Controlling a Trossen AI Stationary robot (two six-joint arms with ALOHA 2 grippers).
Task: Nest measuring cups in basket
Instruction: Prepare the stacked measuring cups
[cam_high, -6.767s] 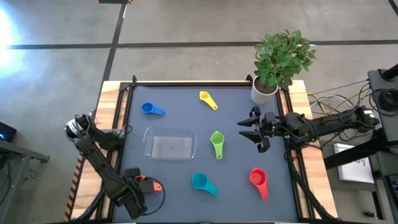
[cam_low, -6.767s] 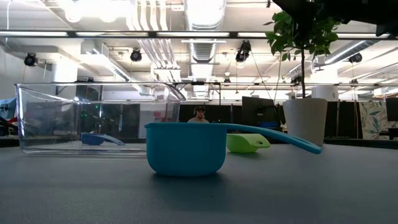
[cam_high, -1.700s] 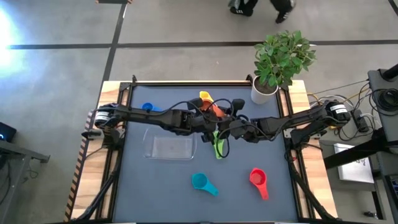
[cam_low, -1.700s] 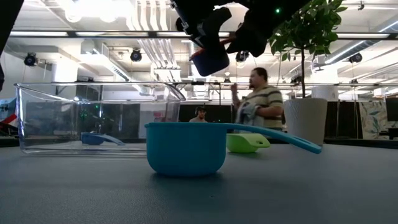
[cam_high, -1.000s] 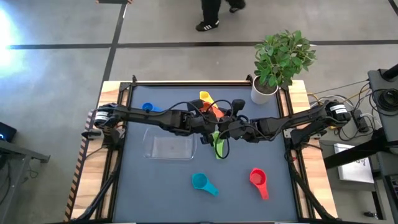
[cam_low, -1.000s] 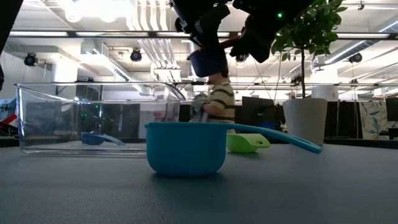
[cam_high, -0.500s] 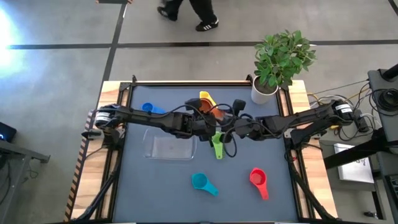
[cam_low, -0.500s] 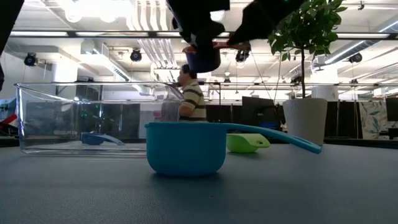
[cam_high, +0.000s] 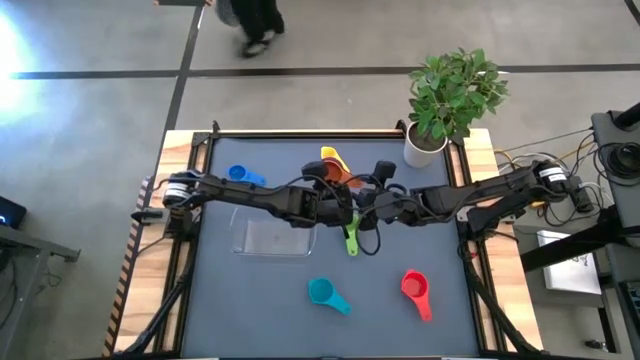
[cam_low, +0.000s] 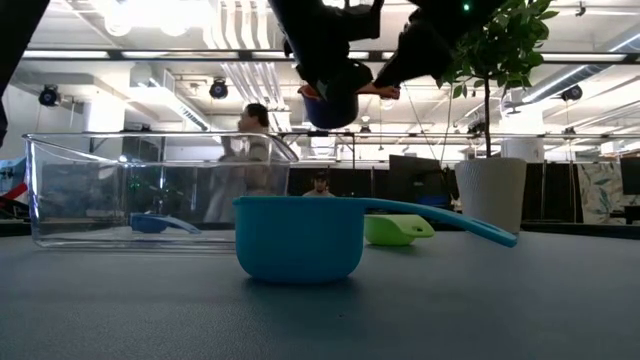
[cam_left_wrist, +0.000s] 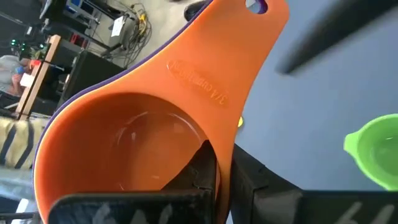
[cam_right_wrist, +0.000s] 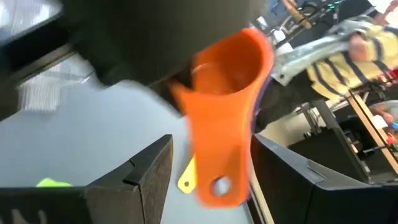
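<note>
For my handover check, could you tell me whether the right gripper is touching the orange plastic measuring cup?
Apart: in the right wrist view, the orange plastic measuring cup's flat handle hangs between the right gripper's open fingers, with gaps on both sides.

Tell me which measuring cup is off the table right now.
The orange measuring cup, with a purple one nested under it. The left gripper holds it in the air, while the blue, yellow, green, teal and red cups lie on the mat.

Orange cup (cam_left_wrist: 155, 118) w/ purple edge behind it, held up mid-table. Blue cup (cam_high: 243, 176) at 10 o'clock, yellow cup (cam_high: 329, 156) at 12, green cup (cam_high: 351, 237) centre, teal cup (cam_high: 325, 293) at 6, red cup (cam_high: 415, 291) at 5. Basket (cam_high: 272, 236) was clear. Mat (cam_high: 440, 260) dark grey-blue; plant pot (cam_high: 422, 148) white, green leaves. Person's shirt (cam_right_wrist: 348, 53) had yellow/dark stripes.
</note>
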